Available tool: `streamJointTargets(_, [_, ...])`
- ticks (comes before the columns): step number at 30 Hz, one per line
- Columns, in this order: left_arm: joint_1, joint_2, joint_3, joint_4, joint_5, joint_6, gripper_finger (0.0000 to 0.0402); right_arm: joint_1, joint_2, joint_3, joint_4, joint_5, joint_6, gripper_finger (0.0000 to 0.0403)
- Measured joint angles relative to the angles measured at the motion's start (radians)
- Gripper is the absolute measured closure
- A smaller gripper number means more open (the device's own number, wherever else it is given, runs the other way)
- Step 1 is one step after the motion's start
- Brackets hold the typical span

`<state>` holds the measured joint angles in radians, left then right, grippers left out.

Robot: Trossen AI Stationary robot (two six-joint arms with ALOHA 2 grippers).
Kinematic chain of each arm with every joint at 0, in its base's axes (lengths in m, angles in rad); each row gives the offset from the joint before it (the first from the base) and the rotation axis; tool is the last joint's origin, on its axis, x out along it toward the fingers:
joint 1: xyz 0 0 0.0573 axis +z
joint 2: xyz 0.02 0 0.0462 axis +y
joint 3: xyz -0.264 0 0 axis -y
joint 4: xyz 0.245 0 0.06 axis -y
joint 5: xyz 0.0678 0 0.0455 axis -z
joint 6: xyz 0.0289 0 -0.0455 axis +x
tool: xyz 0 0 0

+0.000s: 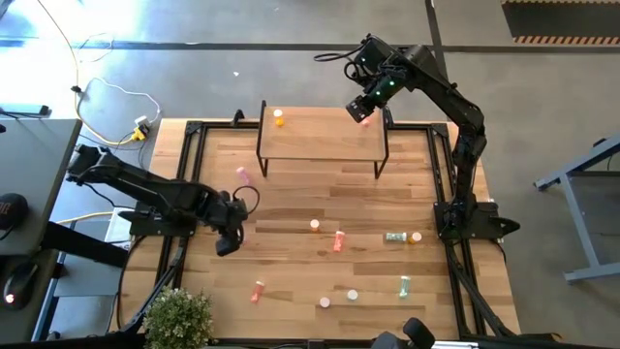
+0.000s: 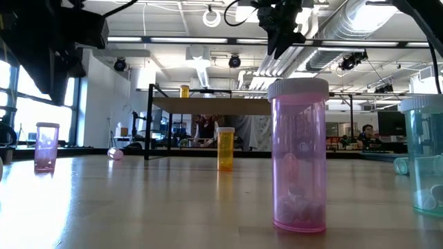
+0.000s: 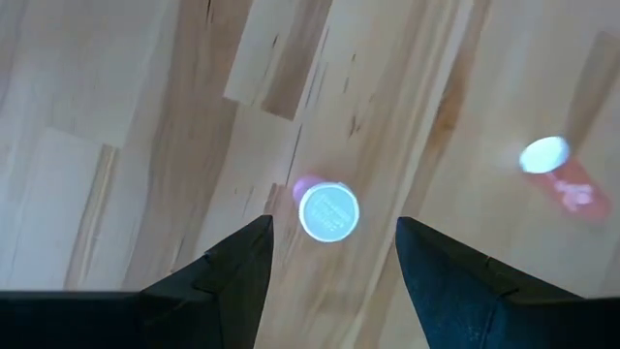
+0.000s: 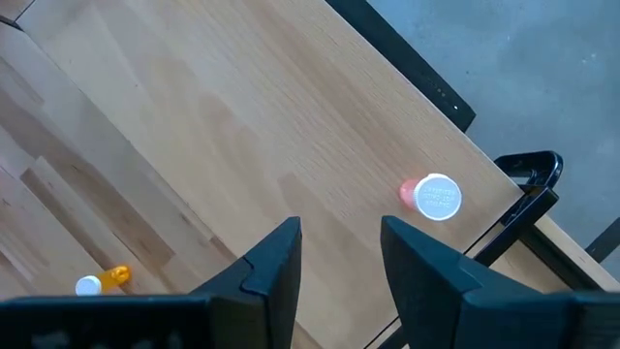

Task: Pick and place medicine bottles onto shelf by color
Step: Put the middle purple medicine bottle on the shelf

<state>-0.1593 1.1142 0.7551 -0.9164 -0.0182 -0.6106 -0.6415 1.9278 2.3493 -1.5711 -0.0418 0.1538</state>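
The shelf [image 1: 320, 138] stands at the table's far side. An orange bottle [image 1: 279, 117] stands on its left part, and a red bottle [image 4: 434, 197] with a pale cap stands upright near its far right corner. My right gripper [image 1: 364, 107] hangs open and empty above that corner [image 4: 339, 233]. My left gripper [image 1: 229, 240] is open above the table's left middle. In the left wrist view [image 3: 334, 225] a pink bottle [image 3: 327, 210] stands upright on the table below the gap between the fingers, untouched. Other bottles lie or stand across the near table.
A red bottle [image 3: 564, 174] lies close to the pink one. Orange [image 1: 315, 225], red [image 1: 338, 239], teal [image 1: 394, 237] and more bottles [image 1: 352, 295] are scattered over the near half. A pink bottle [image 1: 242, 174] is left of the shelf. A plant [image 1: 179, 318] stands at the near left corner.
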Motion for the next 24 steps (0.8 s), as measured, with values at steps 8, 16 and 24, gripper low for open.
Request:
streamJointTargets(8, [0.000, 0.105, 0.000, 0.009, 0.015, 0.000, 0.0194, 0.000, 0.000, 0.000, 0.000, 0.000, -0.005, 0.0267])
streamJointTargets(16, [0.000, 0.187, 0.000, 0.051, 0.025, 0.000, 0.0195, 0.000, 0.000, 0.000, 0.004, 0.000, -0.005, 0.0267])
streamJointTargets(24, [0.000, 0.249, 0.000, 0.053, 0.031, 0.002, 0.0195, 0.000, 0.000, 0.000, 0.004, 0.000, -0.006, 0.0267])
